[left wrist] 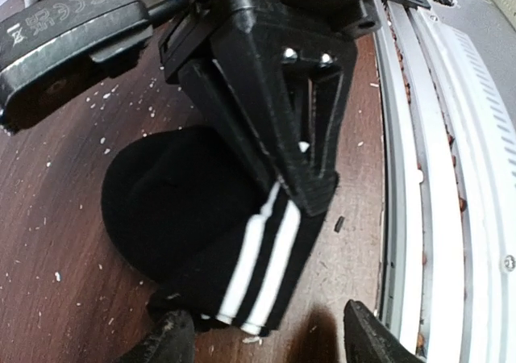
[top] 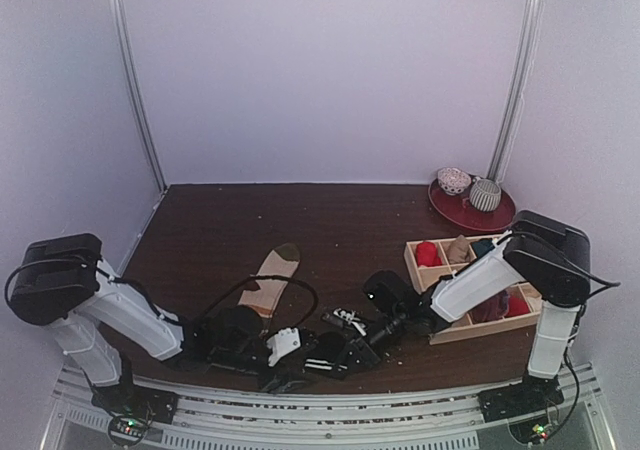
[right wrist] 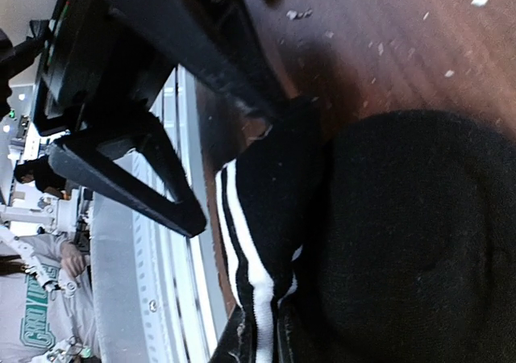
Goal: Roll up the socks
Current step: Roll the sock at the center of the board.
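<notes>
Overhead, the dark wood-grain bench (top: 220,230) carries the tan sock (top: 272,280), lying flat and long near the middle, brown at toe and heel. A compartmented wooden box (top: 480,332) sits to its right.

From the left wrist, the black sock (left wrist: 173,206) is a soft, rounded knit mound at the bench's near edge, beside the metal rail (left wrist: 403,218). The right gripper (left wrist: 310,198) is clamped on its white-striped cuff. The left gripper (left wrist: 266,339) stands spread just off the cuff, holding nothing.

From the right wrist, the knit looks matte and fuzzy. The cuff is a flat folded band with two white stripes, pinched at the bottom edge.
</notes>
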Controlling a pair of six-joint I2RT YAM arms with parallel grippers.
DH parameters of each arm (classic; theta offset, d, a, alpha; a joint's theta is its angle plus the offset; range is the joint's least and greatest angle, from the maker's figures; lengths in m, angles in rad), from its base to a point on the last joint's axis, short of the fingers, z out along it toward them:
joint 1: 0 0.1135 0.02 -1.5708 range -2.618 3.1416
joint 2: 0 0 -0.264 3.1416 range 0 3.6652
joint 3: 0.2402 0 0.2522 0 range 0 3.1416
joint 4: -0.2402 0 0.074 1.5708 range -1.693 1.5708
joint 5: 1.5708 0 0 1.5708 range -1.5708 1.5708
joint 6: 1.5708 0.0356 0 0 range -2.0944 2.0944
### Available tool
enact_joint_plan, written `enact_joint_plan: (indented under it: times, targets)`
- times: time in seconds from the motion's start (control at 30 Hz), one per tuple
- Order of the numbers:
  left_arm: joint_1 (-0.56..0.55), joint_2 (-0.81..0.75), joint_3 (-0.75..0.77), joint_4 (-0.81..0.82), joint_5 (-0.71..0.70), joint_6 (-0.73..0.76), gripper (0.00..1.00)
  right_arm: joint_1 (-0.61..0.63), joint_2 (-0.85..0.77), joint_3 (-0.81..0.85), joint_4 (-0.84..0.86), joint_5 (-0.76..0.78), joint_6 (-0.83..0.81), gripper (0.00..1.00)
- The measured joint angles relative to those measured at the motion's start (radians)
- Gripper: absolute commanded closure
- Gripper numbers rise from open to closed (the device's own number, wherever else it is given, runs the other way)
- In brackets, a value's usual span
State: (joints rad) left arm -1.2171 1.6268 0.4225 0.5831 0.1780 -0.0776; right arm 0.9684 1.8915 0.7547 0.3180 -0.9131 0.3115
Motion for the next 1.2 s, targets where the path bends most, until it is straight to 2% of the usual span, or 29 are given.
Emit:
enact_joint_plan:
  times: [0.17, 0.23, 0.5, 0.53, 0.57, 0.77, 0.87, 0.97, 1.07, 1.2]
  targets:
    - [-0.006, 0.042, 0.046, -0.001, -0.01, 0.025, 0.39, 0.0, 0.003, 0.0, -0.034, -0.046, 0.002, 0.93]
    - [-0.012, 0.054, 0.062, 0.0, -0.012, 0.031, 0.44, 0.0, 0.005, 0.0, -0.042, -0.058, 0.002, 0.93]
    - [-0.023, 0.111, 0.104, 0.001, 0.006, 0.05, 0.84, -0.005, 0.018, 0.0, -0.046, -0.097, 0.003, 0.93]
    - [-0.025, 0.113, 0.106, 0.002, 0.011, 0.05, 0.95, -0.005, 0.019, 0.0, -0.047, -0.098, 0.003, 0.92]
    - [-0.027, 0.114, 0.107, 0.002, 0.018, 0.051, 1.0, -0.005, 0.019, 0.0, -0.049, -0.1, 0.003, 0.91]
    - [-0.028, 0.114, 0.126, -0.027, 0.023, 0.0, 1.0, -0.011, 0.006, 0.001, -0.073, -0.097, -0.004, 0.77]
    - [-0.026, 0.127, 0.177, -0.097, 0.025, -0.073, 1.0, -0.013, -0.062, -0.025, -0.101, -0.031, -0.018, 0.68]
    - [-0.002, 0.156, 0.206, -0.114, 0.062, -0.174, 1.0, -0.016, -0.176, -0.087, -0.11, 0.1, -0.033, 0.62]
    - [0.037, 0.181, 0.196, -0.074, 0.143, -0.269, 1.0, 0.005, -0.338, -0.178, -0.08, 0.295, -0.09, 0.6]
    - [0.072, 0.215, 0.187, -0.011, 0.229, -0.349, 1.0, 0.154, -0.49, -0.27, 0.017, 0.558, -0.235, 0.59]
